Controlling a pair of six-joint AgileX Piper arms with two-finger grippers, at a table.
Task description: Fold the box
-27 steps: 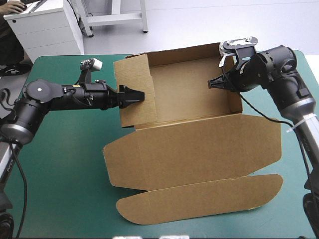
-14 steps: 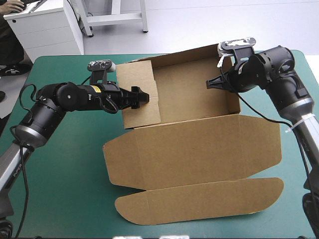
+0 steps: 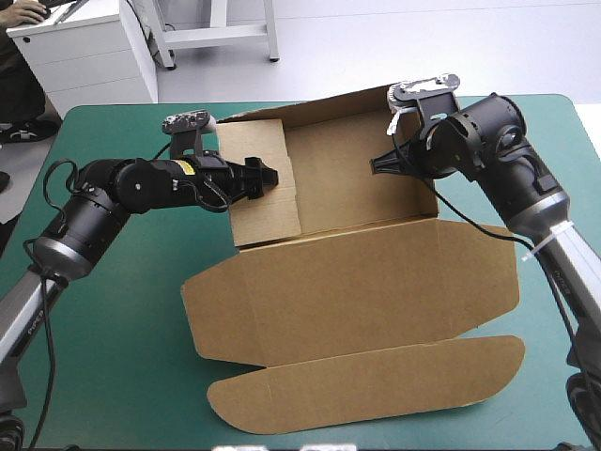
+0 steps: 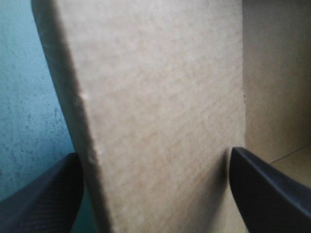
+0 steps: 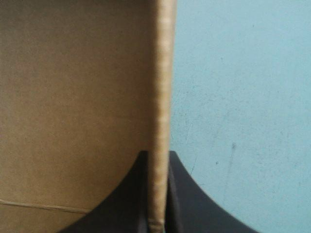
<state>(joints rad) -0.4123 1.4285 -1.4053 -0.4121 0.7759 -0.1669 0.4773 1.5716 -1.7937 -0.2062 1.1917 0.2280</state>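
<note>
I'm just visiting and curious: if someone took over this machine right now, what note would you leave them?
Left gripper: open, its black fingers either side of the raised left wall panel, not clamped on it.
Right gripper: shut on the box, pinching the right wall.
Brown cardboard box: on the teal-green table cover, far part standing as an open tray, wide lid panels flat toward the near edge.
Done: back and side walls raised.
Left: probably tucking the side walls.
</note>
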